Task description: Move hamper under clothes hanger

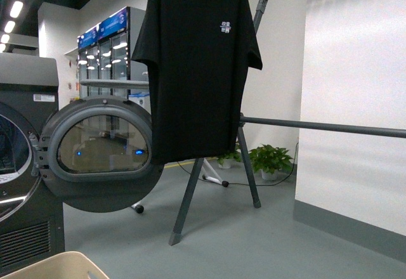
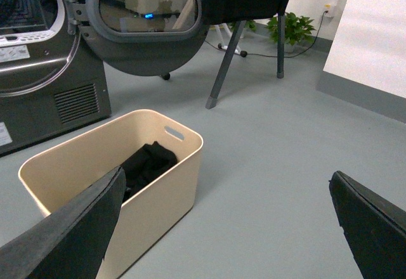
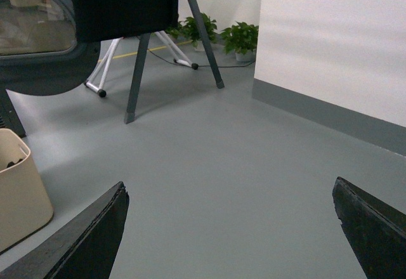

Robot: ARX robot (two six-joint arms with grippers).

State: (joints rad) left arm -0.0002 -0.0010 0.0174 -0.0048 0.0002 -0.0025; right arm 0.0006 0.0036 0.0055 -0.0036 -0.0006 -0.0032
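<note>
The cream-beige hamper (image 2: pixel 158 193) stands on the grey floor in front of the washer, with dark clothes (image 2: pixel 147 163) inside. Its rim shows at the front view's bottom edge (image 1: pixel 57 267) and one corner in the right wrist view (image 3: pixel 19 187). The dark grey clothes hanger (image 1: pixel 317 127) stands farther off, its slanted legs (image 2: pixel 223 63) beyond the hamper, a black T-shirt (image 1: pixel 193 63) hanging on it. My left gripper (image 2: pixel 225 184) is open and empty, one finger over the hamper's near edge. My right gripper (image 3: pixel 228 190) is open and empty above bare floor, right of the hamper.
A grey washer (image 1: pixel 25 165) stands at the left with its round door (image 1: pixel 101 152) swung open toward the hanger. A white wall panel (image 1: pixel 355 101) with grey skirting is at the right. Potted plants (image 1: pixel 269 158) and a cable lie behind the hanger.
</note>
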